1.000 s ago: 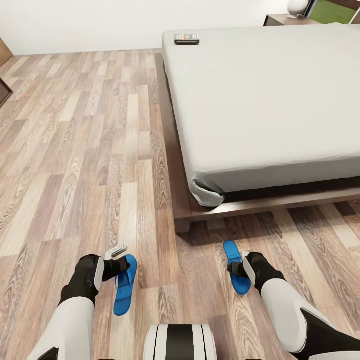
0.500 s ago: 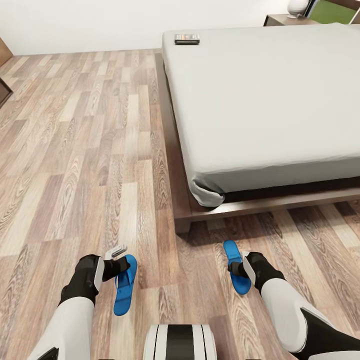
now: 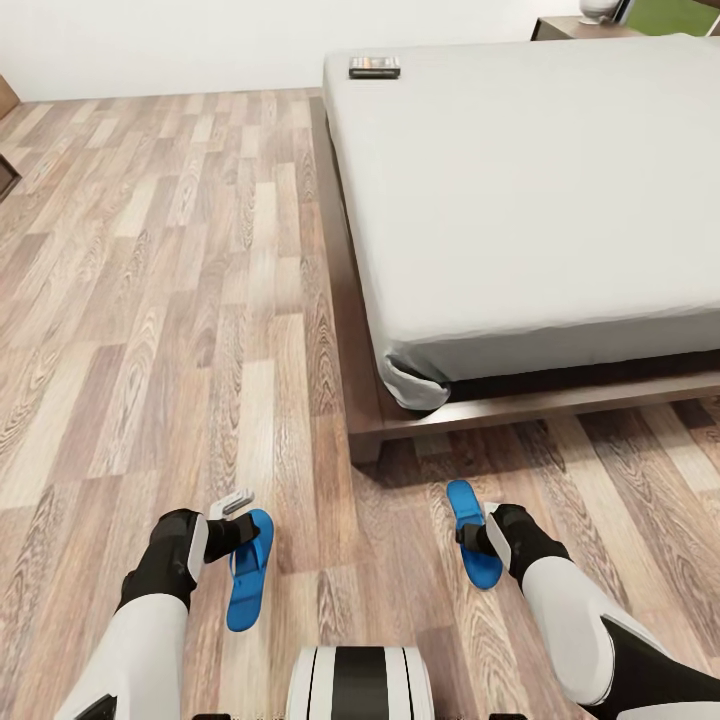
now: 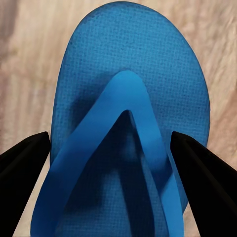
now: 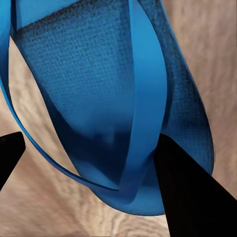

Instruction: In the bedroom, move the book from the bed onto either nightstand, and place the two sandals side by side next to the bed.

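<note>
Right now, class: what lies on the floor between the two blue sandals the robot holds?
In the head view, only bare wood-plank floor separates the left sandal from the right sandal; the bed frame's corner sits farther ahead.

The bed [image 3: 540,190] was cut off by the head view's right edge. The book [image 3: 374,67] was too small for its cover to be read. The nightstand [image 3: 570,26] was cropped at the top edge, as was a white object [image 3: 598,9] on it.

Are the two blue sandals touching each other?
Apart. The head view shows bare floor between the left sandal and the right sandal.
</note>
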Tool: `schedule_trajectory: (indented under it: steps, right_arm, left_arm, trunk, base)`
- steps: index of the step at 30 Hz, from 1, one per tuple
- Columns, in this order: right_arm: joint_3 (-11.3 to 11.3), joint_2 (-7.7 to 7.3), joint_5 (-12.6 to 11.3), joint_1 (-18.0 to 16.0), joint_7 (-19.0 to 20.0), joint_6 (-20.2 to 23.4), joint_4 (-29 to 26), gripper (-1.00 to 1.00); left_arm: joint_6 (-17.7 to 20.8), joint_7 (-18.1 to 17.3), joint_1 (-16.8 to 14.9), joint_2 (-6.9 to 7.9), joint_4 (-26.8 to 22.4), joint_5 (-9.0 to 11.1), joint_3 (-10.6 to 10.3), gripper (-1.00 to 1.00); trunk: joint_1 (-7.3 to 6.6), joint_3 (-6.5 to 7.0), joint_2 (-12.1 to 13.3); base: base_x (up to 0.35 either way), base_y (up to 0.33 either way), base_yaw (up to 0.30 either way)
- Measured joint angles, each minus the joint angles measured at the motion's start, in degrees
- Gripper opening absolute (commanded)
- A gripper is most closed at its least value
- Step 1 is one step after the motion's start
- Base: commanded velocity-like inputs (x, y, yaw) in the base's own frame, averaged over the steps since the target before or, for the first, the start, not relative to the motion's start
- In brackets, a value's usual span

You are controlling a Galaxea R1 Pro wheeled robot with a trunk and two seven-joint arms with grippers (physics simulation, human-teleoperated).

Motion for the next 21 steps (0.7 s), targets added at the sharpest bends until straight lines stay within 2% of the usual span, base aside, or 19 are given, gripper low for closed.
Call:
schedule_trajectory:
  steps: [21]
  right_arm:
    - [0.0,0.0,0.0,0.0,0.0,0.0,0.0,-1.0]
  left_arm:
    - [0.0,0.0,0.0,0.17,0.1,0.1,0.0,-1.0]
  trunk:
    - [0.02,-0.23,0.0]
  base:
    - [0.0,0.0,0.0]
